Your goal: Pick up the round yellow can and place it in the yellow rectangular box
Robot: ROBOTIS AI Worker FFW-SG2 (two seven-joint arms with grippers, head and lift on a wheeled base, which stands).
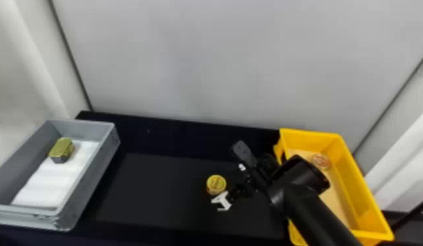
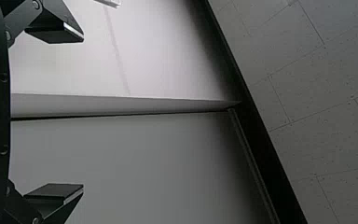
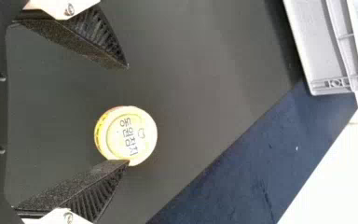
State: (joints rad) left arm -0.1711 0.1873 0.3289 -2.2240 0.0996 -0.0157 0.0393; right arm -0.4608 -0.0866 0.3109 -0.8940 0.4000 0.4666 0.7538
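The right gripper [image 1: 231, 184] stands just right of the round yellow can [image 1: 216, 184], which rests upright on the black table. In the right wrist view the right gripper [image 3: 128, 114] is open, its two fingertips well apart. The can [image 3: 130, 133] shows its printed lid between them, much closer to one finger [image 3: 100, 179], whose tip overlaps the lid's edge; contact cannot be told. The yellow rectangular box [image 1: 359, 186] stands at the right, partly hidden by the right arm. The left gripper [image 2: 81, 112] is open with nothing between its fingers, facing a pale wall.
At the left stands a grey bin [image 1: 89, 176] holding a yellow-green block-shaped item [image 1: 62, 149] on white padding [image 1: 45, 184]. A round reddish item [image 1: 321, 161] lies inside the yellow box. Behind the black table [image 1: 155, 196] rises a grey wall.
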